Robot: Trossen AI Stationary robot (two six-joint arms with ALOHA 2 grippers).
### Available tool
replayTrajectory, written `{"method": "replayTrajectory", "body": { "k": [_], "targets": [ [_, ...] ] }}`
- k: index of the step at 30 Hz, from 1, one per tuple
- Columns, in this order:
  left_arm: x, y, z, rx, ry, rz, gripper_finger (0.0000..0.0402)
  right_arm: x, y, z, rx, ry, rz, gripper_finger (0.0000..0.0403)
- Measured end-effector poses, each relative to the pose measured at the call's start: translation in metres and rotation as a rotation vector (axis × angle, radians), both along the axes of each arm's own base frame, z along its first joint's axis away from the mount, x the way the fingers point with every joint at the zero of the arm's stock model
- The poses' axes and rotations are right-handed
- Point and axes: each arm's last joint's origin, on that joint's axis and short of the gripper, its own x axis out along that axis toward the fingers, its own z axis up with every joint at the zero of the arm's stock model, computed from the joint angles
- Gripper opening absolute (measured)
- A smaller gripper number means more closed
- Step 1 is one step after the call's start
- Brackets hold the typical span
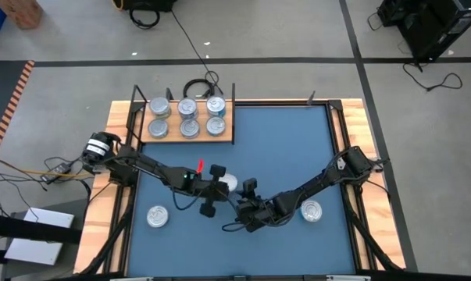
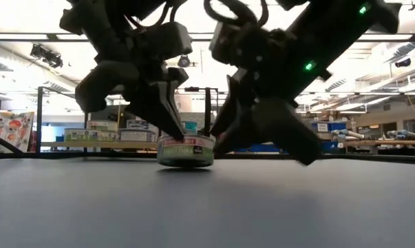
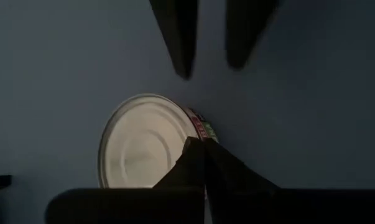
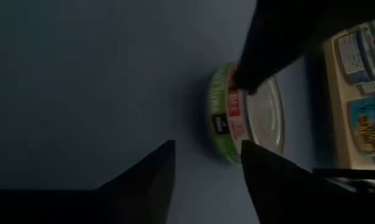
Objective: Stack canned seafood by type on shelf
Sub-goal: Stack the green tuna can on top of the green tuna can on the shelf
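Seafood tin (image 1: 229,183) is sitting mid-table on the blue mat (image 1: 282,140), with the left pincer (image 3: 204,163) resting closed over its lid; right pincer (image 4: 206,163) is standing wide just beside it, while six tins are filling the shelf (image 1: 187,138)

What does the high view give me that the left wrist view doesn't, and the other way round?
Of the two, only the high view shows the shelf carrying six tins, two other loose tins on the mat, one near the left arm and one under the right arm, plus both arms meeting mid-table. Of the two, only the left wrist view shows the left pincer shut, its tips against the centre tin's rim, and the red and green label on that tin's side. Both show the centre tin flat on the mat, with the right pincer just beyond it.
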Motion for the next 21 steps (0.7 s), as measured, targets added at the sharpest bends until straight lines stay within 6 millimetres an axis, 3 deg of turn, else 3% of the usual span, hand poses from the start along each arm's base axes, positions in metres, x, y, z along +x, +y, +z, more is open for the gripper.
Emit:
{"method": "replayTrajectory", "body": {
  "k": [9,13,17,21],
  "targets": [
    [0.000,0.005,0.011,-0.069,-0.042,0.033,0.0000,0.010,-0.012,-0.010,-0.147,-0.022,-0.034,0.0277],
    [0.000,0.010,0.016,-0.089,-0.061,0.047,0.0000,0.019,-0.014,-0.009,-0.136,-0.091,-0.036,0.0306],
    [0.001,0.013,0.019,-0.119,-0.078,0.064,0.0000,0.023,-0.019,-0.012,-0.121,-0.106,-0.045,0.0314],
    [0.002,0.014,0.019,-0.127,-0.080,0.063,0.0000,0.024,-0.023,-0.011,-0.136,-0.125,-0.077,0.0282]
  ]
}}
